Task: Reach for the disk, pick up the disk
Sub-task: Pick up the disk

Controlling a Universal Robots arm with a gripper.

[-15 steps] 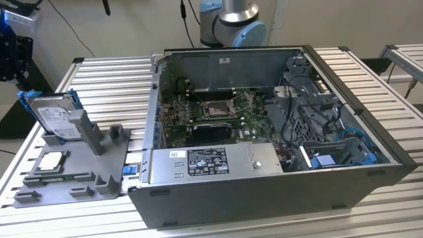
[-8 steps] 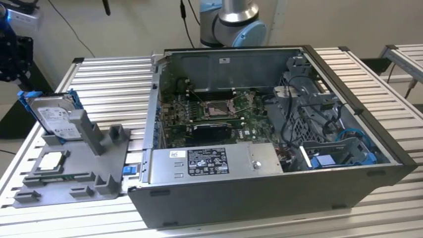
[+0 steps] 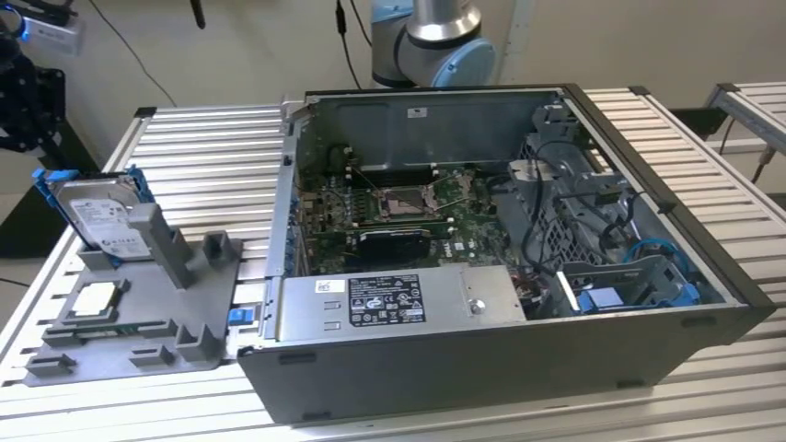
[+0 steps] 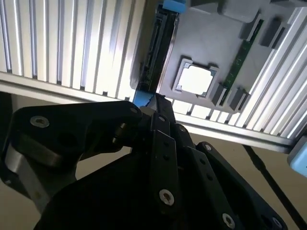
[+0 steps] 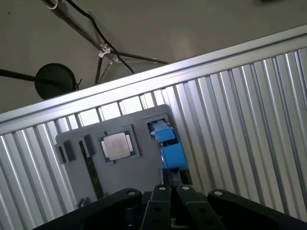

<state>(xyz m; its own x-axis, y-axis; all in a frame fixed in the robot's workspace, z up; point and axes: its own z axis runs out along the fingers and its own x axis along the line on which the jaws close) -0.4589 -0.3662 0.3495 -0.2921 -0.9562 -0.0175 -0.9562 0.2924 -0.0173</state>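
The disk [image 3: 98, 216] stands on edge in a slot of the grey fixture [image 3: 184, 304], at the exterior view's left. It is silver-grey with a white label and a bright blue frame. My gripper [image 3: 22, 129] hangs black at that view's far left edge, above and outside the table's edge, apart from the disk. In the second wrist view the gripper [image 4: 156, 98] points at the disk [image 4: 160, 48], seen edge-on. In the first wrist view the blue-framed disk [image 5: 169, 146] lies just beyond the gripper [image 5: 171, 178]. The jaws look shut with nothing between them.
A square silver processor chip [image 3: 96, 302] lies flat in the fixture next to the disk. An open computer case [image 3: 491, 230] fills the middle of the ribbed metal table [image 3: 209, 157]. The arm's base [image 3: 424, 41] stands behind the case.
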